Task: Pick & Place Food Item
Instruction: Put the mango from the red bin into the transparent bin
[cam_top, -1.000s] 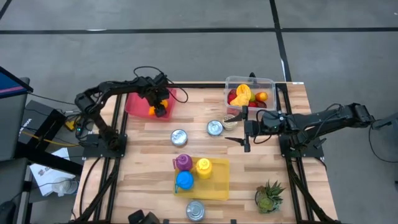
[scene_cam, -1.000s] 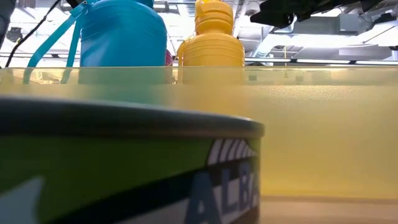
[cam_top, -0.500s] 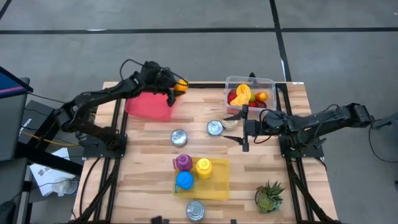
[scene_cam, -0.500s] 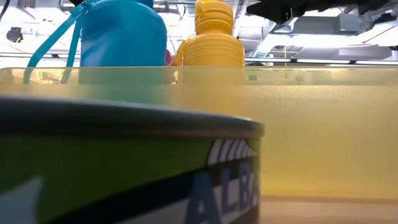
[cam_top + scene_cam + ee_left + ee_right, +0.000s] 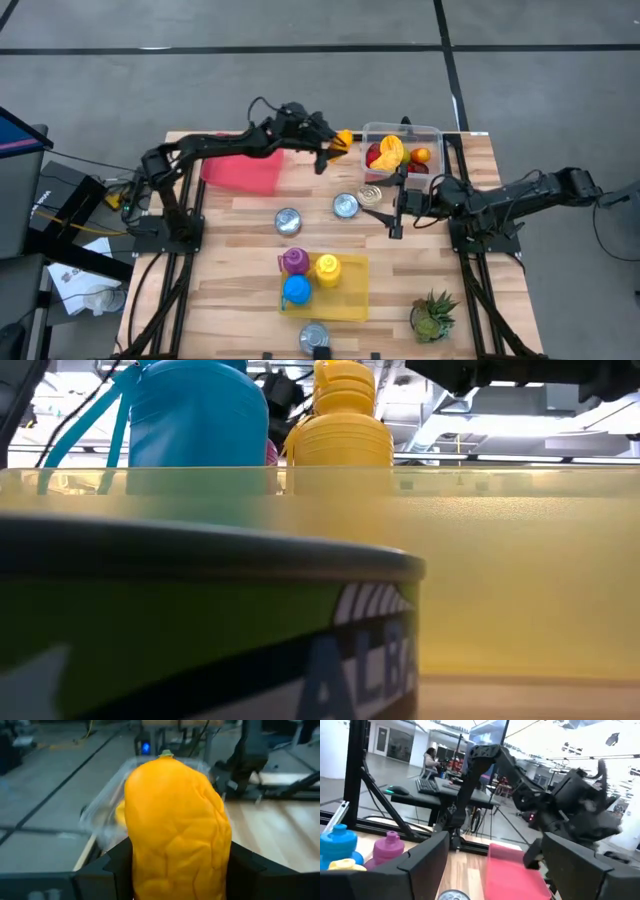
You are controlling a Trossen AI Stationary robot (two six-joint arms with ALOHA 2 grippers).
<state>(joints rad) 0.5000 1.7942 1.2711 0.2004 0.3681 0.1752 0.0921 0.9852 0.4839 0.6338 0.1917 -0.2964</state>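
The pale slatted wooden worktop (image 5: pixel 240 260) carries everything, with a dark arm mounted at each side. The left arm reaches across its far edge, and the left pincer (image 5: pixel 335 148) hangs above the boards between the pink plastic bin (image 5: pixel 240 170) and the clear plastic container of red and yellow fruit (image 5: pixel 402 150), close to the container. Its jaws are closed around a yellow-orange wrinkled toy pepper (image 5: pixel 176 827), which fills the left wrist view and has the container's clear wall blurred behind it; in the high view the pepper (image 5: pixel 343 138) shows as a small orange spot at the pincer's tip. The right arm lies along the worktop's right side, and the right pincer (image 5: pixel 396 205) is held high, just in front of the clear container, jaws spread wide and holding nothing.

Nearer the front lies a translucent yellow flat tray (image 5: pixel 345 297), carrying three small bottles: a blue plastic bottle (image 5: pixel 296 290), a yellow plastic bottle (image 5: pixel 327 268) and a purple plastic bottle (image 5: pixel 293 261). A small green potted plant (image 5: pixel 433 315) stands at the front right corner. Two silver round tins (image 5: pixel 288 221) rest mid-worktop, the second (image 5: pixel 346 206) below the right pincer. A third tin with a green label (image 5: pixel 200 630) stands at the front edge and fills the low view.
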